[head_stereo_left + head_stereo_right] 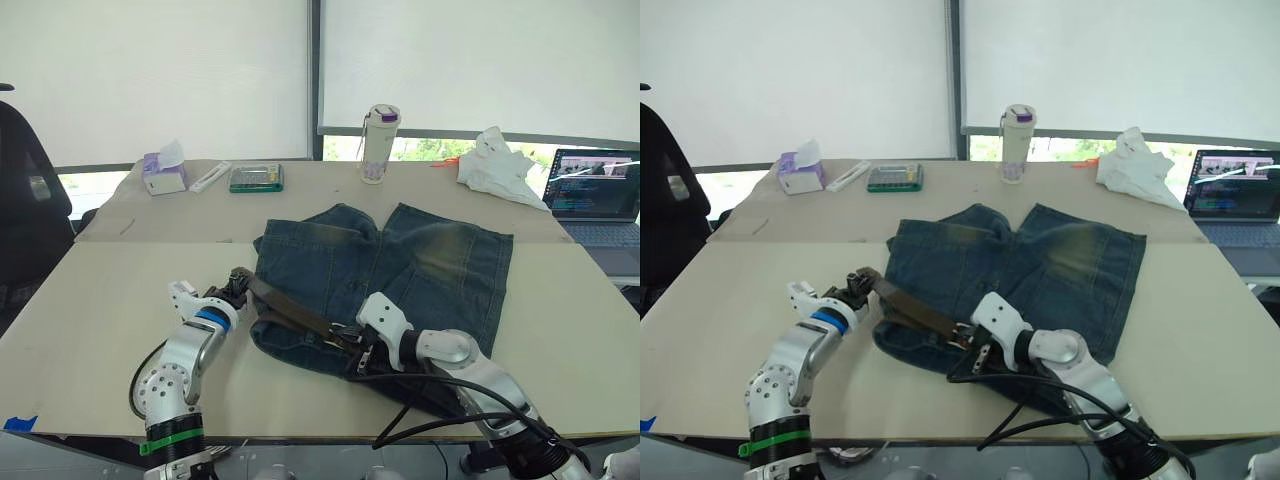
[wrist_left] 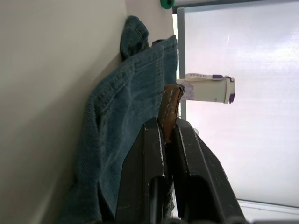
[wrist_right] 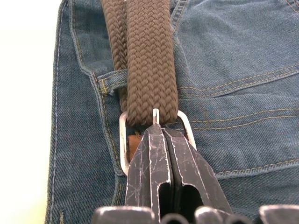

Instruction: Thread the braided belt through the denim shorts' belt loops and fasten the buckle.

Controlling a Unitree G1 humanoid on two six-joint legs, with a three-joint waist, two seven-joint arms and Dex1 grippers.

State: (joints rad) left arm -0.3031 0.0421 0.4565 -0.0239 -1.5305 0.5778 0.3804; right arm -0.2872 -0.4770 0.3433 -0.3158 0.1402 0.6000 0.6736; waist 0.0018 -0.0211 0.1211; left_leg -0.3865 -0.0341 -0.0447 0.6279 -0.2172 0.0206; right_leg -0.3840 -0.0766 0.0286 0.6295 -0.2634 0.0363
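Although the fastening was not finished, the job looked to be at its last step. On the left, the left gripper [image 1: 236, 291] was clamped on the brown leather tip of the braided belt [image 3: 148, 60], its fingers [image 2: 149, 172] narrowed around that end just off the left edge of the denim shorts [image 1: 440, 270]. From there the belt ran rightward along the waistband, at the near edge of the shorts, which lay flat on the table [image 1: 90, 320]. In the right wrist view the strap passed under one of the belt loops [image 3: 112, 80] and lay through the frame of the buckle [image 3: 122, 144], with the prong upright against the weave. The right gripper [image 3: 161, 135] was pressed closed right at the buckle, apparently pinching the prong, though exactly what sat between the fingertips could not be made out. How many other loops had been threaded could not be told. What seemed left was seating the prong in the braid and drawing the free end snug.

No brand or label on the shorts or belt was readable; the writing on the white bottle [image 1: 380, 143] and the laptop [image 1: 597, 190] screen at the far right was too small to read.
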